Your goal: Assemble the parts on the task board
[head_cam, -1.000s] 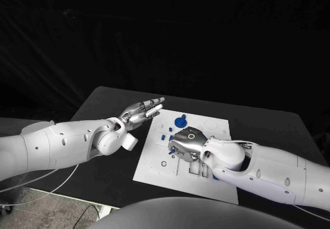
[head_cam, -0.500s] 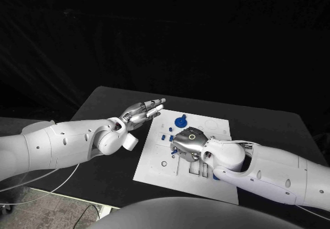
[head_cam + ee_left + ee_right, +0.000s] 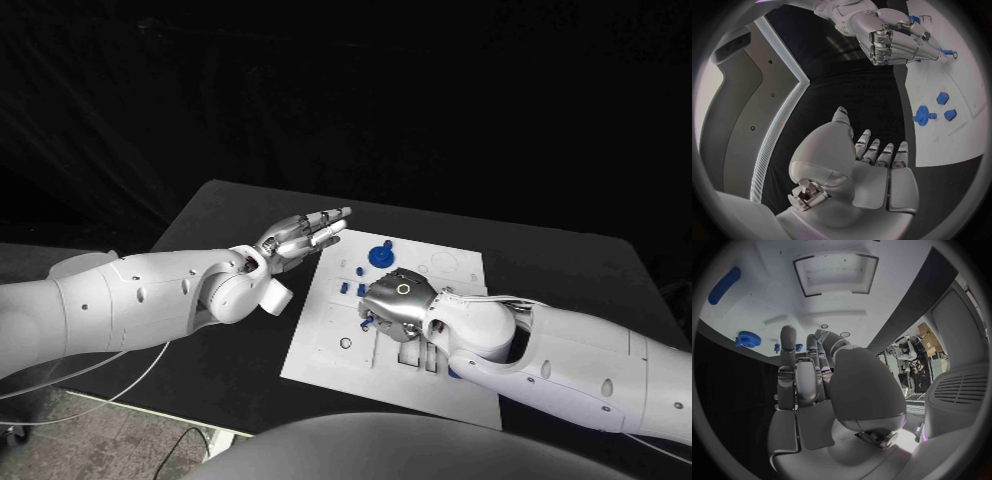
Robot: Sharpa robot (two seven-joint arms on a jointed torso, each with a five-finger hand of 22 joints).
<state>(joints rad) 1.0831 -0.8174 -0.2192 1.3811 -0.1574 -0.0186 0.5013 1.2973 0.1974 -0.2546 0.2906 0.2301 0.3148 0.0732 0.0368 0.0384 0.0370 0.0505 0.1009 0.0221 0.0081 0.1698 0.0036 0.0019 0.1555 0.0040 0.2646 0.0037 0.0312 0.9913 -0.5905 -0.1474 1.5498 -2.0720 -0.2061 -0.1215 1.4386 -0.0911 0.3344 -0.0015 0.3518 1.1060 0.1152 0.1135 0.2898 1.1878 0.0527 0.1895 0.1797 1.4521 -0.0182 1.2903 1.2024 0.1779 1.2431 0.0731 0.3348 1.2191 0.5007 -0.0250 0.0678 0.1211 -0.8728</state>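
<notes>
The white task board [image 3: 325, 345] lies in the middle of the black table. My right hand [image 3: 392, 300] is low over its centre, fingers curled down, and its fingertips pinch a small blue part [image 3: 364, 322] above the board; the left wrist view shows that hand [image 3: 892, 37] and part [image 3: 944, 51] too. A blue gear [image 3: 379, 255] stands near the board's far edge, with two small blue pieces [image 3: 351, 289] nearer my right hand. My left hand [image 3: 303, 238] hovers, holding nothing, with fingers stretched out, just off the board's far left corner.
The right wrist view shows a long blue piece [image 3: 723, 285] and a rectangular recess [image 3: 836, 272] on the board beyond the fingers. Bare black table [image 3: 216, 215] surrounds the board on all sides.
My right hand has shifted slightly nearer over the board's centre, keeping the blue part at its fingertips. The left hand has barely moved.
</notes>
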